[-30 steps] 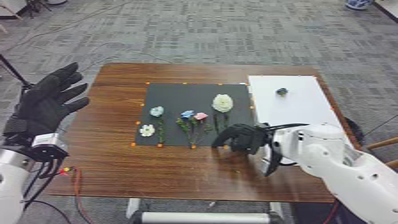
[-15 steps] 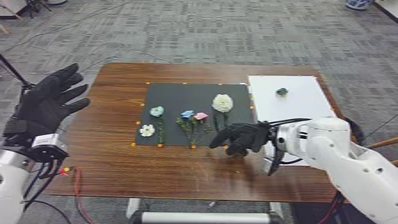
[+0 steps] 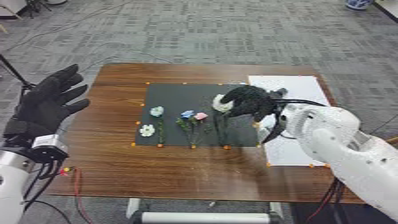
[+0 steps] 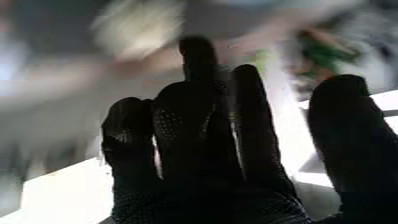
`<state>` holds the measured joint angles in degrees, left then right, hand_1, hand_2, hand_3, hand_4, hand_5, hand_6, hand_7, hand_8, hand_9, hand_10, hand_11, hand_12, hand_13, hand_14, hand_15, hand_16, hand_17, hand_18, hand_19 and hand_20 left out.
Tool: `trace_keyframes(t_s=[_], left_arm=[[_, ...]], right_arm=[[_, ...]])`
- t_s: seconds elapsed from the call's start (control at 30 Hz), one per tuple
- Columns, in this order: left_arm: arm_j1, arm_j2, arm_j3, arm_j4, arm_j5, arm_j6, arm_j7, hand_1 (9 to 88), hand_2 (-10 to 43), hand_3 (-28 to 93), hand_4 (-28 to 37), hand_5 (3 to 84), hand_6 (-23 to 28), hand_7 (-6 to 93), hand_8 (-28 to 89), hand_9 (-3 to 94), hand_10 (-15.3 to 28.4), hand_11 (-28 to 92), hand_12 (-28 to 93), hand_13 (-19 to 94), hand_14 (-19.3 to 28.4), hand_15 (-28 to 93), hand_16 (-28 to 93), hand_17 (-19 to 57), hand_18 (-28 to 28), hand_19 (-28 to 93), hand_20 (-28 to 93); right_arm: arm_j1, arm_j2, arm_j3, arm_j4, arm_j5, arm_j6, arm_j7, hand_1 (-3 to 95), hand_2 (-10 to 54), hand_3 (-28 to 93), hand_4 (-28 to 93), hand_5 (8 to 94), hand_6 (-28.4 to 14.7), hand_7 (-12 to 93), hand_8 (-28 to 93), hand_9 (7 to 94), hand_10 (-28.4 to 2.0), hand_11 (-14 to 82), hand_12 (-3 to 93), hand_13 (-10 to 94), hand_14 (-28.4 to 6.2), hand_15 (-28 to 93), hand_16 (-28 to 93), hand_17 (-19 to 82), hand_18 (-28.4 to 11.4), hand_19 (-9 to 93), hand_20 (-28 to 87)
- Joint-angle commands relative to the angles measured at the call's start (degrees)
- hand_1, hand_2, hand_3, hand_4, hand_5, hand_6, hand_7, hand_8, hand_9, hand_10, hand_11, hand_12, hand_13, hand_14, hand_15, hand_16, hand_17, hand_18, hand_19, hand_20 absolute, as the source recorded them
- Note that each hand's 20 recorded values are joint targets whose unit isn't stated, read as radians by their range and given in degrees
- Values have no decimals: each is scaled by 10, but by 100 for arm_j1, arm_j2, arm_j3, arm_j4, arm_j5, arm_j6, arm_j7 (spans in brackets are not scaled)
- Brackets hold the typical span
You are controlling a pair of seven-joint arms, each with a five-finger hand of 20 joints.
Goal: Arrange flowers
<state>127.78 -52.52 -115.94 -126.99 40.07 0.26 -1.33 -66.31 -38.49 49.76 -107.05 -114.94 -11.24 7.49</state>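
Over the right edge of the black mat (image 3: 178,92) is my right hand (image 3: 249,100), partly covering the white flower (image 3: 222,104), whose stem runs down the mat. To its left lie the pink flower (image 3: 201,116), the blue flower (image 3: 187,114), the pale teal flower (image 3: 157,111) and a small white flower (image 3: 147,130). My left hand (image 3: 44,105) is open beyond the table's left side. In the right wrist view my right hand (image 4: 191,145) has its fingers extended, nothing held, with the blurred white flower (image 4: 138,27) beyond them.
A white board (image 3: 298,150) lies on the brown table (image 3: 115,170) at the right of the mat. A small dark object (image 3: 281,92) on the board is close beside my right hand. Orange markers line the mat's edges.
My right hand has moved forward from the mat's lower right corner to the white flower. The flowers and my left hand are where they were.
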Motion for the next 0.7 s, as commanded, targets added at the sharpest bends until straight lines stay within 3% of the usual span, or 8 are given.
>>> trace_keyframes(t_s=[0.03, 0.1, 0.17, 0.27, 0.3, 0.4, 0.53, 0.7], left_arm=[[124, -98, -48, -77, -13, 69, 23, 237, -37, 674, -283, 197, -2, 192, -98, 154, 84, 167, 202, 56, 117, 405, -42, -117, 203, 380, 89], [118, -102, -33, -82, -22, 67, 36, 237, -38, 675, -283, 197, -2, 192, -97, 154, 84, 166, 202, 56, 117, 402, -42, -117, 203, 379, 89], [85, -85, -13, -71, -13, 39, 21, 238, -39, 675, -283, 197, -2, 191, -97, 153, 84, 165, 203, 56, 116, 402, -41, -117, 202, 379, 90], [88, -77, -46, -75, -27, 54, 31, 239, -38, 674, -283, 197, -2, 189, -96, 154, 83, 164, 204, 56, 116, 401, -41, -116, 202, 378, 90], [74, -63, -43, -70, -20, 65, 42, 238, -38, 674, -283, 197, -2, 188, -95, 154, 83, 164, 204, 57, 115, 400, -41, -116, 202, 378, 90], [37, -35, -66, -59, -19, 53, 55, 238, -39, 674, -283, 197, -2, 188, -95, 153, 81, 164, 205, 56, 115, 399, -40, -116, 201, 378, 91], [28, -7, -115, -56, -28, 54, 66, 239, -38, 672, -283, 197, -2, 188, -95, 153, 82, 165, 206, 56, 115, 399, -39, -116, 202, 377, 91], [-14, 20, -101, -31, -34, 29, 67, 238, -39, 674, -283, 197, -2, 187, -94, 153, 82, 167, 206, 57, 115, 398, -39, -116, 202, 377, 91]], right_arm=[[1764, 453, -1905, 1045, -776, 2129, 2139, 222, -55, 840, -282, 332, -30, 146, -104, 385, -136, 114, 161, 579, -111, 776, 288, 328, -204, 866, 450], [2054, 383, -2413, 1213, -839, 2270, 2720, 220, -78, 848, -282, 298, -46, 148, -99, 337, -140, 113, 166, 543, -113, 783, 276, 319, -199, 861, 442], [2036, 314, -2446, 1350, -958, 2029, 2855, 226, -90, 849, -283, 279, -60, 142, -96, 318, -145, 113, 168, 533, -111, 789, 265, 315, -196, 858, 436], [2206, 222, -2723, 1696, -799, 2171, 2747, 231, -94, 851, -283, 276, -64, 139, -91, 312, -148, 114, 171, 528, -112, 791, 259, 310, -193, 854, 432], [2416, 179, -3063, 1901, -724, 2562, 2723, 233, -94, 853, -283, 283, -66, 144, -90, 319, -147, 116, 171, 531, -109, 791, 256, 311, -193, 854, 431], [2429, 72, -3124, 2177, -687, 2556, 2598, 241, -95, 858, -283, 352, -54, 170, -109, 402, -140, 124, 145, 591, -98, 796, 252, 349, -197, 883, 433], [2185, -99, -2688, 2368, -474, 1926, 2440, 249, -95, 857, -283, 386, -42, 180, -115, 457, -133, 126, 128, 630, -91, 796, 262, 369, -201, 901, 436], [2242, -181, -2907, 2674, -520, 1788, 2548, 253, -95, 851, -283, 396, -41, 185, -118, 471, -132, 130, 127, 636, -91, 798, 271, 371, -204, 909, 437]])
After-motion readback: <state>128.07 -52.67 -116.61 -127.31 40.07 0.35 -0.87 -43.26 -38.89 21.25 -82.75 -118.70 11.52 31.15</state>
